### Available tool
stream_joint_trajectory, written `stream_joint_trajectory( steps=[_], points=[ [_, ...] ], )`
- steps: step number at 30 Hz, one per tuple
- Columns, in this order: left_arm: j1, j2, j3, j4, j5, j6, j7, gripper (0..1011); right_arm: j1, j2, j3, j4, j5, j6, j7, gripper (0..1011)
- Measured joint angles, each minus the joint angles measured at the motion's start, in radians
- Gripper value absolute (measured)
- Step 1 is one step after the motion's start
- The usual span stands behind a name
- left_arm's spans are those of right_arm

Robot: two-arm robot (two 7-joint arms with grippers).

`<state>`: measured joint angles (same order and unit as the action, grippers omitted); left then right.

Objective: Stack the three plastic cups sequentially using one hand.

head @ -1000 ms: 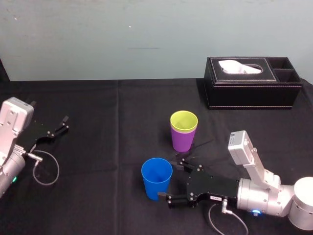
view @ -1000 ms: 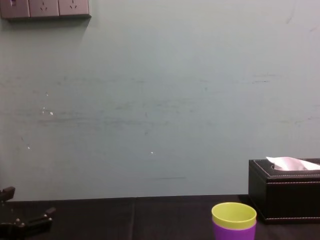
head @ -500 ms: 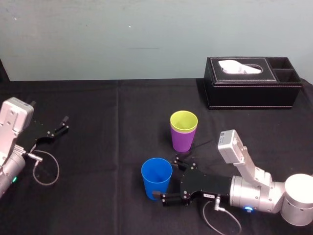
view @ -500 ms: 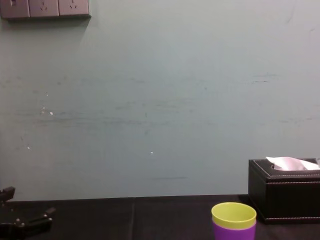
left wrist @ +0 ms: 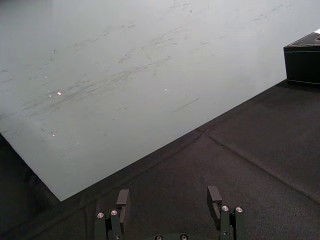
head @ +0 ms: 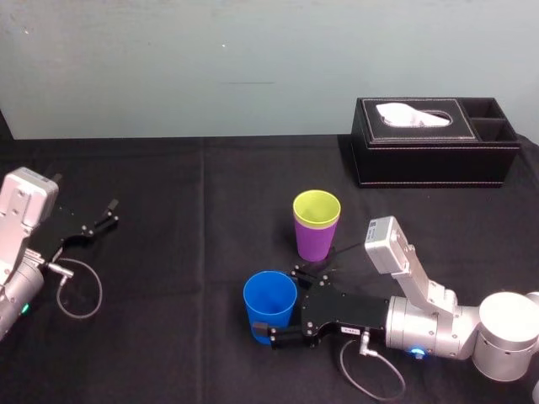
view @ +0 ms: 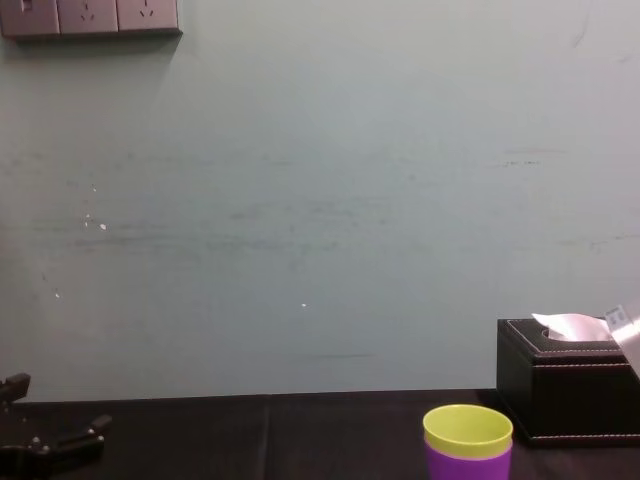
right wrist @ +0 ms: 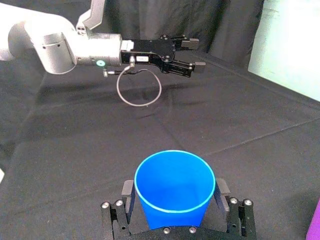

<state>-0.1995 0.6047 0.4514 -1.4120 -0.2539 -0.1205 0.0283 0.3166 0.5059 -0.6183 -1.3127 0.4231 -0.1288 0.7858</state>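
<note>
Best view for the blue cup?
Right wrist view: the blue cup sits centred and close, between the fingers of the open right end effector, with its rim and inside visible. The head view shows it from above, smaller, with one finger across its base.

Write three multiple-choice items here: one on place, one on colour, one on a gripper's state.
1. The yellow-green cup sits: A alone, apart from the others; B inside the purple cup; C inside the blue cup.
2. The cup that the right gripper straddles is: A blue; B purple; C yellow-green.
3. The left gripper is: A shut on a cup; B shut, empty; C open, empty.
B, its rim tops the purple cup; A, the fingers flank the blue cup; C, its fingers stand apart, nothing between.
</note>
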Motion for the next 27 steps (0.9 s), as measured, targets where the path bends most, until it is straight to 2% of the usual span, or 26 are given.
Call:
stream_joint_trajectory(
  steps=[10, 16, 19, 27],
  points=[
    [0.000, 0.000, 0.000, 0.000, 0.000, 0.000, 0.000, 1010, 0.003, -0.003, -0.001, 0.001, 0.006, 0.004, 0.003, 1004],
    [0.000, 0.000, 0.000, 0.000, 0.000, 0.000, 0.000, 1010, 0.002, -0.002, -0.001, 0.001, 0.005, 0.004, 0.003, 888],
    [0.000, 0.000, 0.000, 0.000, 0.000, 0.000, 0.000, 1010, 0.001, -0.001, 0.000, 0.000, 0.005, 0.003, 0.003, 787],
    [0.000, 0.000, 0.000, 0.000, 0.000, 0.000, 0.000, 1010, 0.001, -0.001, 0.001, 0.000, 0.004, 0.002, 0.003, 741]
  ],
)
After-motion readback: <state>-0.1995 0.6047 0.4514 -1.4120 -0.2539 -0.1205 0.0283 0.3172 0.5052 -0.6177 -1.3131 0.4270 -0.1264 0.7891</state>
